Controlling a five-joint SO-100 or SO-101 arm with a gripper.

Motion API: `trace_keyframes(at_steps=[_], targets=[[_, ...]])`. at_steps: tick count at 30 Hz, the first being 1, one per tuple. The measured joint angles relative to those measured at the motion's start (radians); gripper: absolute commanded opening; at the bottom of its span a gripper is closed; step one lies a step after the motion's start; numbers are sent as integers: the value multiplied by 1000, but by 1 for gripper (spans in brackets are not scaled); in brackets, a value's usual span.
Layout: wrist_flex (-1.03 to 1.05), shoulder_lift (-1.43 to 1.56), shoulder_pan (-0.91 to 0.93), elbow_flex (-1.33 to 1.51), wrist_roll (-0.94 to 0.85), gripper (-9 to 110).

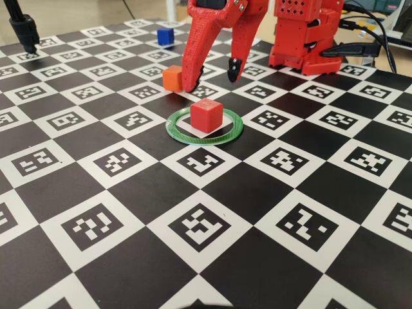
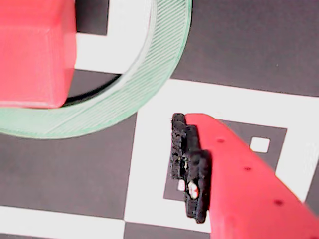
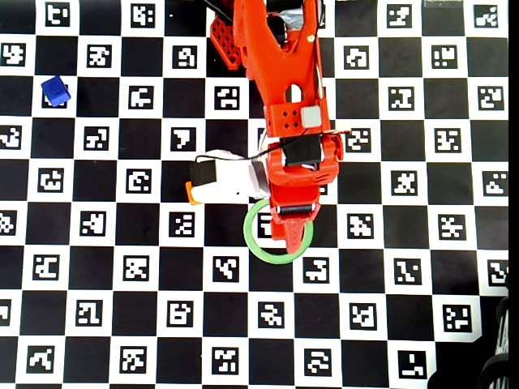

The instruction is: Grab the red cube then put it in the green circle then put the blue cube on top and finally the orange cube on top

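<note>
1. The red cube [image 1: 206,116] sits inside the green circle [image 1: 205,133] in the fixed view, resting flat on the surface [image 1: 212,257], which is covered with a black-and-white checker pattern of printed markers.
2. The gripper [image 1: 212,76] hangs just behind the ring in that view, its jaws spread wide and holding nothing; both dark fingertips are above the surface, and neither touches the red cube.
3. The orange cube [image 1: 172,77] stands just to the left of the left fingertip in the fixed view, very near it; whether they touch cannot be told.
4. The blue cube [image 1: 166,36] sits well apart, far back on the surface to the left in the fixed view; in the overhead view it [image 3: 56,90] is near the upper left corner.
5. In the wrist view, the red cube [image 2: 35,52] fills the upper left, with the green circle [image 2: 124,94] curving around it, and one red finger with a dark pad [image 2: 192,169] lies outside the ring.
6. In the overhead view, the arm covers part of the red cube and the top part of the green circle [image 3: 263,251]; only a sliver of the orange cube [image 3: 188,192] shows beside the white wrist camera [image 3: 227,178].
</note>
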Motion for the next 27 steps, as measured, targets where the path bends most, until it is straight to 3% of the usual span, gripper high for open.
trace_keyframes(at_steps=[12, 27], targets=[[149, 137, 97, 0, -67, 47], [255, 175, 345, -37, -222, 47]])
